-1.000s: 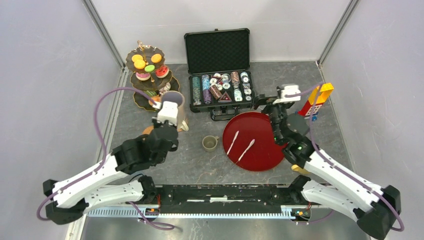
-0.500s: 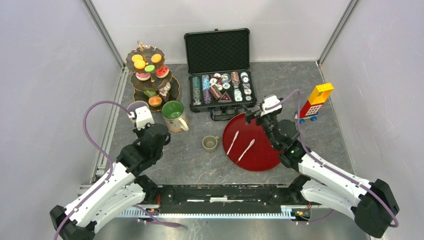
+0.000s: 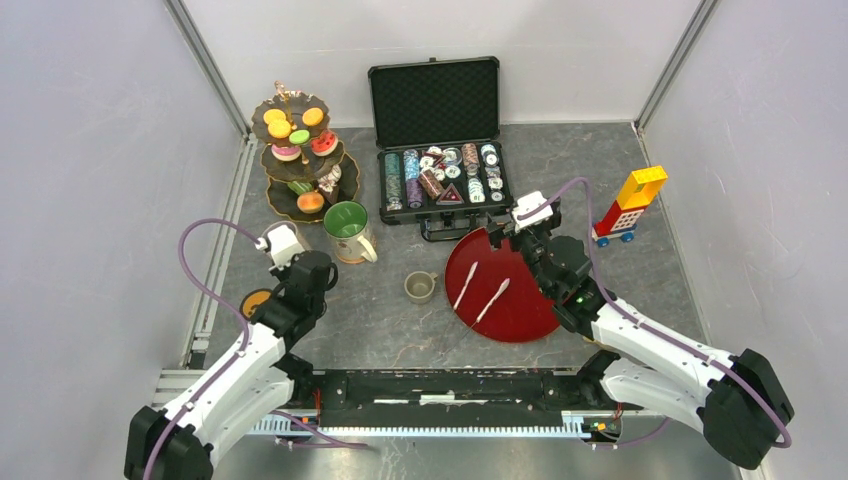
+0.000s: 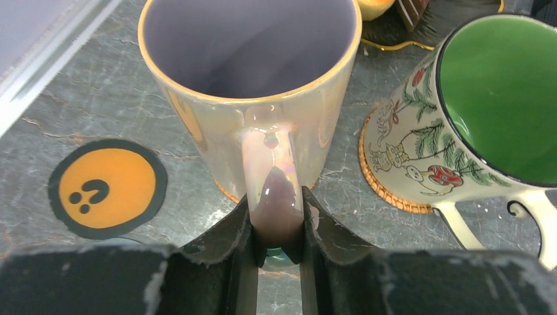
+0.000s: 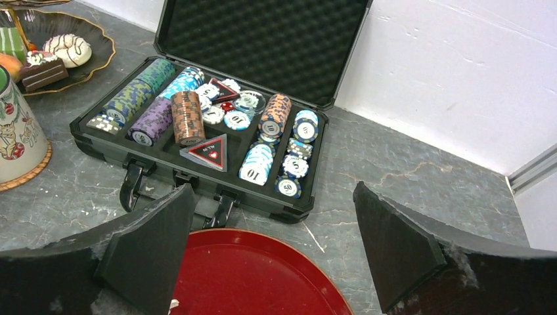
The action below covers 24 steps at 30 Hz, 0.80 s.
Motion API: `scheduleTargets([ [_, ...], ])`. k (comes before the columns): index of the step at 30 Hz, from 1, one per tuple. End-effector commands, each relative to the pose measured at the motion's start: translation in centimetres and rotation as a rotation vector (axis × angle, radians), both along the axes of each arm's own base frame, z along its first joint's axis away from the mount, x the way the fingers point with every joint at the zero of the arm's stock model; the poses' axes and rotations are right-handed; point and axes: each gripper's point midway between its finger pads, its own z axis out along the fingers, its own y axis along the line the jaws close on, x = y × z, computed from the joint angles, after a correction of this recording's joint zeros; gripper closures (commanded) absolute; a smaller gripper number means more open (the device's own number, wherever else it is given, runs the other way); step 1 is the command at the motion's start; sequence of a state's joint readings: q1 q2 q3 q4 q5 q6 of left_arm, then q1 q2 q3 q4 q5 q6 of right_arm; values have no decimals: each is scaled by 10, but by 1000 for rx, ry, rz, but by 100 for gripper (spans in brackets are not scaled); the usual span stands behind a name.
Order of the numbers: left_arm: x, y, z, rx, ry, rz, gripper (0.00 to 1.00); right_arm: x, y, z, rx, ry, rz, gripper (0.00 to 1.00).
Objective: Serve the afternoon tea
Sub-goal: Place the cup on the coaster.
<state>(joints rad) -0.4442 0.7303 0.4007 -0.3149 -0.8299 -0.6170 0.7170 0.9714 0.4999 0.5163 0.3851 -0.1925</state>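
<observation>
Left gripper (image 4: 277,220) pinches the handle of the pearl mug (image 4: 249,98), top centre of the wrist frame. Mug upright, mouth up, handle pointing at the bottom edge. From above, the wrist hides it. Green mug (image 4: 460,131) just right, handle cut off. Right gripper (image 5: 270,203) spread wide over the red tray (image 5: 263,275).

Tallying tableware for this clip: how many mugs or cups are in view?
3: a pearly mug, its handle clamped in the left tool; a green-lined mug beside it; a small cup left of the red tray. None else visible.
</observation>
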Motion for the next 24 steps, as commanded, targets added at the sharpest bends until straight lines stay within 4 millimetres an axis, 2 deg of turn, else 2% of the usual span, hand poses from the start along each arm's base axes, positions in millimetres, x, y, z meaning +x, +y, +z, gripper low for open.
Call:
scheduleTargets([
  [1,27,-11,33,-119,-220,22,98,-1,-3,14,23,-55,-8,2],
  [8,23,-7,12,-91,-163,36,98,-1,-4,14,27,-59,-10,2],
  [24,23,-5,21,-64,-201,22,98,2,0,7,26,-44,6,2],
])
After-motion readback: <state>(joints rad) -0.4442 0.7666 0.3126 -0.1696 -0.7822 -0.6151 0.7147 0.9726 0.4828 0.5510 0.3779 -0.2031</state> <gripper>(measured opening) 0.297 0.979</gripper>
